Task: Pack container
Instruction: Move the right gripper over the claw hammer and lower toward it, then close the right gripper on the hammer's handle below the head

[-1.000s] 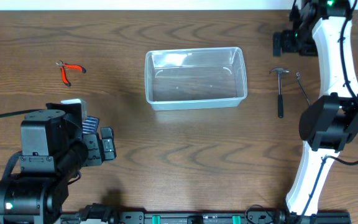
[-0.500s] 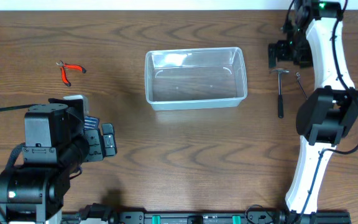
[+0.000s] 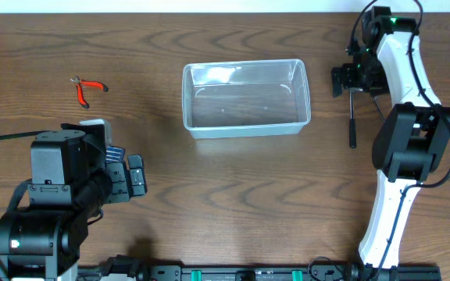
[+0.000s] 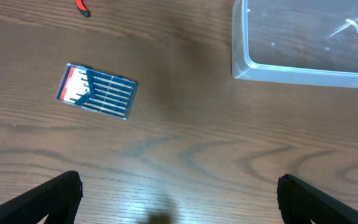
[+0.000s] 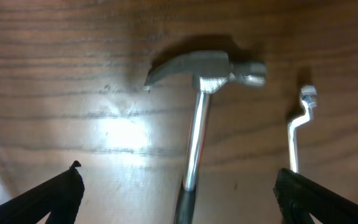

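Hovering over hammer (image 5: pixel 204 68), our right gripper (image 5: pixel 178 174) sits spread wide, right of container (image 3: pixel 187 97); our left gripper (image 4: pixel 179 179), also spread, hangs above table (image 4: pixel 185 124) close to bit case (image 4: pixel 96 91).

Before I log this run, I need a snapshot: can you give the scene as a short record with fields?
container: clear, empty, mid-table
hammer: flat on table, right of container
right arm: jaws open, over hammer head
left arm: jaws open, holding nothing
bit case: on table, left of container
pliers: red-handled, far left
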Motion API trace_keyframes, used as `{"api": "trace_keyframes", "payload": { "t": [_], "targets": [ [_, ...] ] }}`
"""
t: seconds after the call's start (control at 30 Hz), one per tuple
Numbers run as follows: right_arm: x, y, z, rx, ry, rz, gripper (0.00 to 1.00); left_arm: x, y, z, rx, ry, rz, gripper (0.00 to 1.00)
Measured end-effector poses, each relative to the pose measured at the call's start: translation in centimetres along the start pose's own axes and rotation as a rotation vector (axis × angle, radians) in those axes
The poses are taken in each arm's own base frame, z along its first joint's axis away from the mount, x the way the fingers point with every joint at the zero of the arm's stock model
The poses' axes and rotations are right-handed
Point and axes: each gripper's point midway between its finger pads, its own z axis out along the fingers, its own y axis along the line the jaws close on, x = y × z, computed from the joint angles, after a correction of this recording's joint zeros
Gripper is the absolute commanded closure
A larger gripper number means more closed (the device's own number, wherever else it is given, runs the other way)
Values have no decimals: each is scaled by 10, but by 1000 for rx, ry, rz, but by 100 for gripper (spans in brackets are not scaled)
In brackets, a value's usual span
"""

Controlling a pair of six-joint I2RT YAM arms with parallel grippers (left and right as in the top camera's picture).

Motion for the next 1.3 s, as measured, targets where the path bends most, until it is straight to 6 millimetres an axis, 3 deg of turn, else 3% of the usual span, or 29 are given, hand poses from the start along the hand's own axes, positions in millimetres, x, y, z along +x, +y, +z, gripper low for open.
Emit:
{"api": "trace_keyframes", "payload": {
  "t": [0.37, 0.63, 1.03, 1.3],
  "targets": [
    [-10, 0, 23, 1, -49, -37, 1, 4, 1, 0, -2, 16, 0, 2],
    [-5, 2, 44, -6, -42, -42, 1, 4, 1, 0, -2, 17, 0, 2],
    [-10, 0, 44, 11, -68, -56, 1, 4, 1, 0, -2, 17, 0, 2],
    [-7, -13, 41, 89, -53, -55, 1, 4, 1, 0, -2, 17, 0, 2]
  ]
}}
